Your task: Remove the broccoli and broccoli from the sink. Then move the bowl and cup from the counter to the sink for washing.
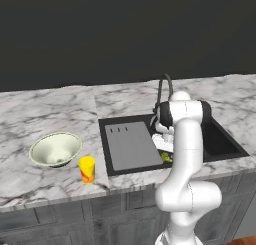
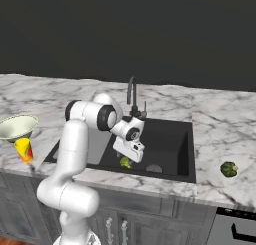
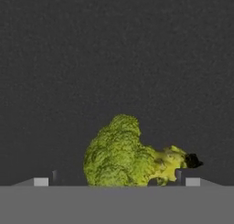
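Reaching into the sink (image 2: 185, 154) for the second floret, with half of the clearing done.

I am lowering my gripper (image 3: 116, 182), jaws spread wide and holding nothing, around the yellowish-green broccoli (image 3: 125, 154) that is lying on the sink floor. One darker broccoli (image 2: 229, 169) is already sitting on the counter (image 2: 225, 134) right of the sink. Left of the sink, one cup (image 1: 87, 169) and one bowl (image 1: 55, 149) are waiting, untouched: two florets, one cup, one bowl in all.
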